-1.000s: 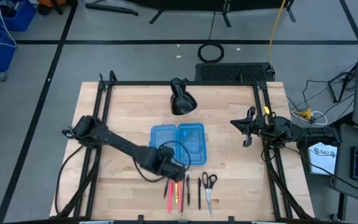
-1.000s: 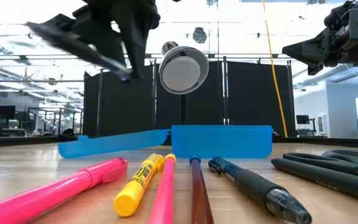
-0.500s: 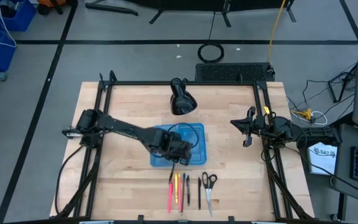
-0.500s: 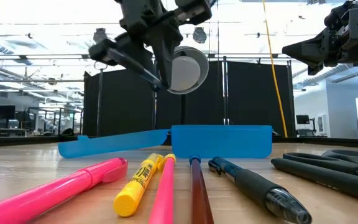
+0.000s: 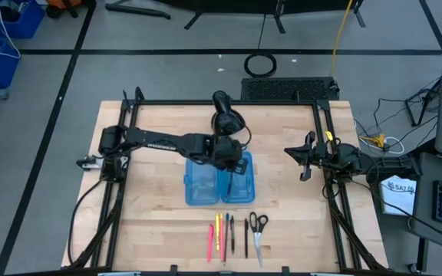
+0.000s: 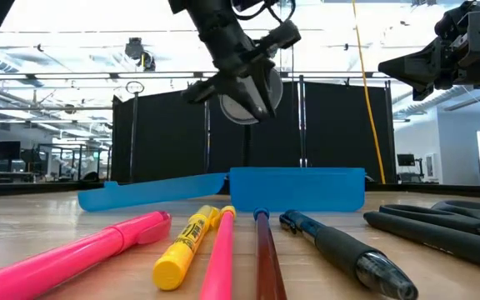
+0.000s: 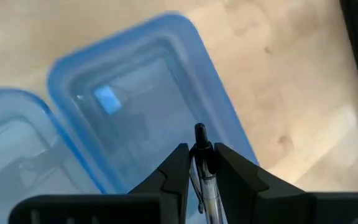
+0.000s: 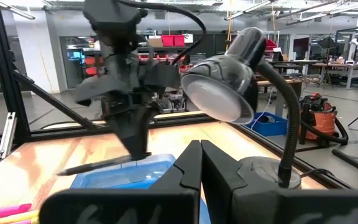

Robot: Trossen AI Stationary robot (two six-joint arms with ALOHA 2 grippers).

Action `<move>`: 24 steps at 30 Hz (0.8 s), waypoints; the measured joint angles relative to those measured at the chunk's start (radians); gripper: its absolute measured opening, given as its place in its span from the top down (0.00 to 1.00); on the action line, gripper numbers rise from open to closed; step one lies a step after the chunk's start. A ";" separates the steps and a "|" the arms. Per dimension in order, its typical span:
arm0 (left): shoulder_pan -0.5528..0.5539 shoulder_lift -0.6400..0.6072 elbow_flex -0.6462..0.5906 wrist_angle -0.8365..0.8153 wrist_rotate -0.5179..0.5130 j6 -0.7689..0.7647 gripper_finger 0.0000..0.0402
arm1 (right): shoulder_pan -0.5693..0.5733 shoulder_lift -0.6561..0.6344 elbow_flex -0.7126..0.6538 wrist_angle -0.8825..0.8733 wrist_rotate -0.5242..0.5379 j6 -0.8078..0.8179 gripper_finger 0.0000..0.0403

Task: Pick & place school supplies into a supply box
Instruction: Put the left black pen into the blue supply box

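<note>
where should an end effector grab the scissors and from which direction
Take the scissors from straight above, across the closed silver blades just below the black handle loops. They lie flat on the table, blades toward the near edge, rightmost in the row, so the right side is open; a black pen lies close on the left.

No text, label, brand or number can be read with any certainty. The yellow marker [image 6: 186, 246] lying on the table in the low view carries dark print along its barrel, too small and slanted to make out. In the high view, a white sheet [image 5: 400, 192] beside the table at the right bears dark lettering that stays illegible.
</note>
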 joint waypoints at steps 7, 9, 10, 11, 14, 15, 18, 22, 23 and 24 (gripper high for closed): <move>0.013 0.031 0.000 -0.029 -0.048 -0.054 0.82 | 0.000 0.000 0.000 0.000 0.000 0.000 1.00; 0.004 0.048 0.000 -0.020 -0.055 -0.067 0.82 | 0.000 0.000 0.000 0.000 -0.001 0.000 1.00; -0.001 0.058 0.000 -0.018 -0.058 -0.075 0.82 | 0.000 0.000 0.000 0.000 -0.001 0.000 1.00; -0.007 0.070 0.000 -0.017 -0.065 -0.084 0.82 | 0.000 0.000 0.000 0.000 -0.001 0.000 1.00; -0.021 0.102 0.000 -0.010 -0.094 -0.105 0.82 | 0.000 0.000 0.000 0.000 -0.002 0.000 1.00; -0.023 0.110 0.000 -0.011 -0.099 -0.108 0.82 | 0.000 0.000 0.000 0.000 -0.002 0.000 1.00; -0.026 0.128 0.000 -0.011 -0.101 -0.127 0.82 | 0.000 0.000 0.000 0.000 -0.002 0.000 1.00; -0.026 0.151 0.000 -0.007 -0.101 -0.136 0.82 | 0.000 0.000 0.000 0.000 -0.002 0.000 1.00; -0.026 0.154 0.000 -0.007 -0.101 -0.137 0.82 | 0.000 0.000 0.000 0.000 -0.002 0.000 1.00; -0.026 0.160 0.000 -0.006 -0.101 -0.140 0.82 | 0.000 0.000 0.000 0.000 -0.002 0.000 1.00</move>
